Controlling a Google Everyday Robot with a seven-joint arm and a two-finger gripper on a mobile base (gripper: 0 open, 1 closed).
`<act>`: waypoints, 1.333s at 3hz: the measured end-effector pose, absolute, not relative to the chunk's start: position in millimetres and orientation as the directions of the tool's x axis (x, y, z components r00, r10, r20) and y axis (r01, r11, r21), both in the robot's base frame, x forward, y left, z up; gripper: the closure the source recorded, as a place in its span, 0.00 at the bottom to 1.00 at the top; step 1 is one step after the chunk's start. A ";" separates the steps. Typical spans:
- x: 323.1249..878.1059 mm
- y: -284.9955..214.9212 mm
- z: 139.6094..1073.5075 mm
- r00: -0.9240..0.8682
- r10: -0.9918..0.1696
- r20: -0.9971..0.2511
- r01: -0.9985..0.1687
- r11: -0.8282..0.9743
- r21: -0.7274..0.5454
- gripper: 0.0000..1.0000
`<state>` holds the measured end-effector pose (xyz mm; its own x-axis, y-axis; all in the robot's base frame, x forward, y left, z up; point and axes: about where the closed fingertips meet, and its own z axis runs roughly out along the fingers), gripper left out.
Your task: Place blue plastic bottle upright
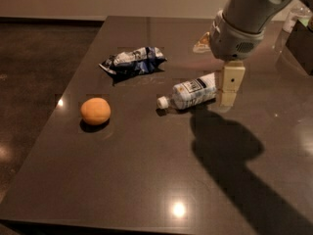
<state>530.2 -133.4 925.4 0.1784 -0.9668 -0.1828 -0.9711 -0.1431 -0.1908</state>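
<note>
The blue plastic bottle (pixel 190 93) lies on its side on the dark table (pixel 146 180), near the middle. Its white cap (pixel 162 102) points left and its pale label with a dark rectangle faces up. My gripper (pixel 229 88) hangs down from the grey wrist (pixel 234 33) at the bottle's right end, right at its base. It overlaps the base in this view, and I cannot see whether it touches.
An orange (pixel 95 111) sits at the left. A blue-and-white foil snack bag (pixel 132 60) lies behind the bottle. My gripper's other finger shows further back. A clear bottle (pixel 293 17) and a dark box (pixel 302 44) stand at the far right.
</note>
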 end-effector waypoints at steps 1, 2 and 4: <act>546.2 -116.1 907.8 0.262 -0.950 -0.173 -0.959 -0.236 -0.155 0.00; 553.8 -101.6 892.0 0.318 -0.933 -0.167 -0.946 -0.301 -0.121 0.00; 550.6 -78.4 865.2 0.359 -0.918 -0.170 -0.933 -0.354 -0.061 0.00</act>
<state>550.6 -78.4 865.2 0.3590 -0.9178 -0.1696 -0.9333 -0.3537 -0.0611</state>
